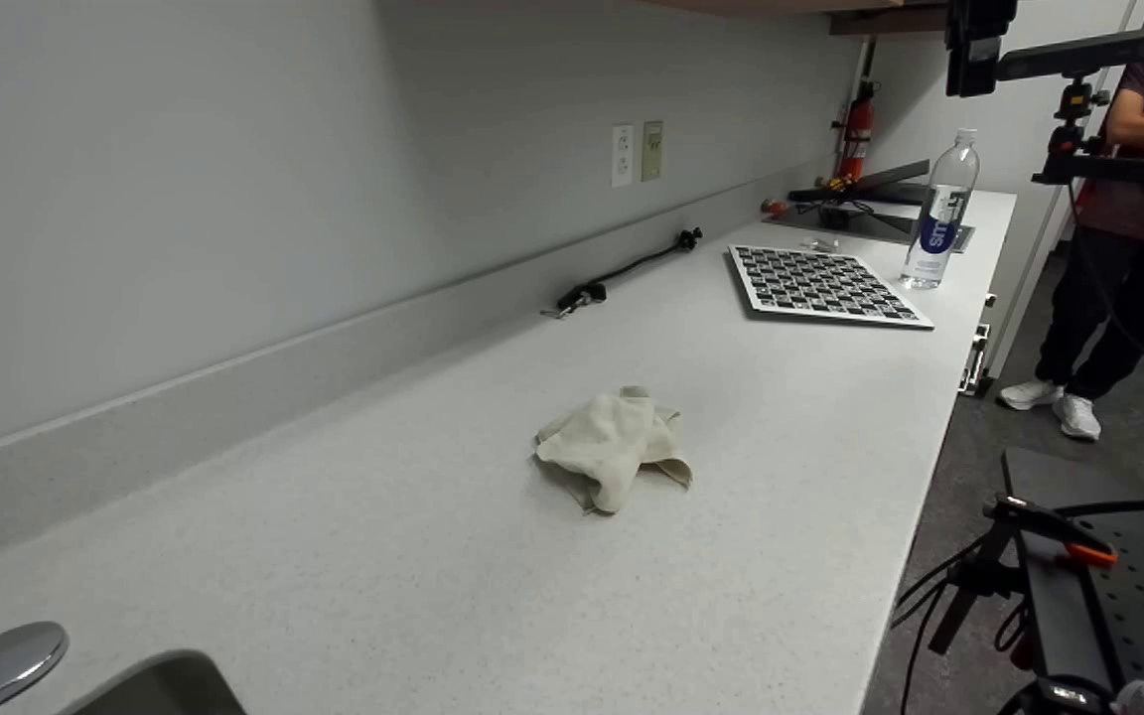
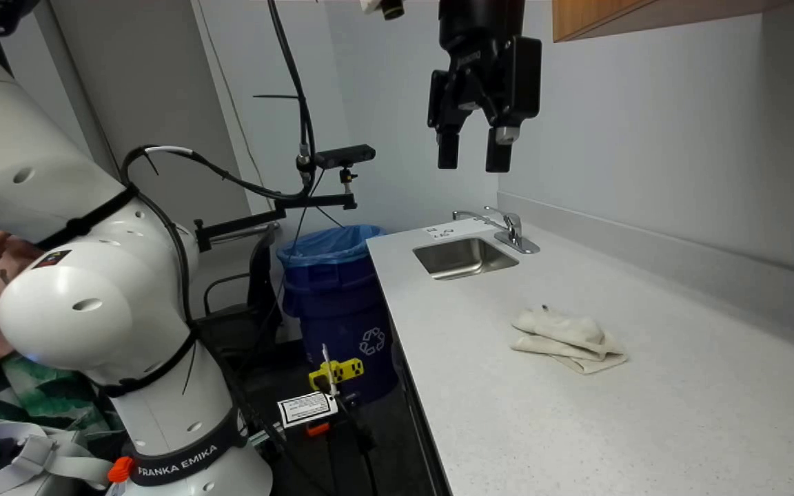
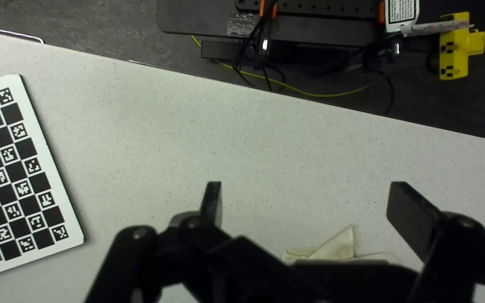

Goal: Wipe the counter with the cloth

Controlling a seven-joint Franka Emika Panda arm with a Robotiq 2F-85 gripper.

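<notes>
Fingers (image 2: 498, 153) hang spread and empty well above the bench (image 2: 645, 441), where the crumpled cloth (image 1: 612, 447) lies between sink (image 2: 466, 260) and checkered board (image 1: 823, 283); a shallow pinch may let its soft folds slip, while descending too far may jam the fingers against the bench

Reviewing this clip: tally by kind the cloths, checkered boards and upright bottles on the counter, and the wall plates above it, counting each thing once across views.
Cloth: 1
Checkered board: 1
Upright bottle: 1
Wall plates: 2
Total: 5
</notes>
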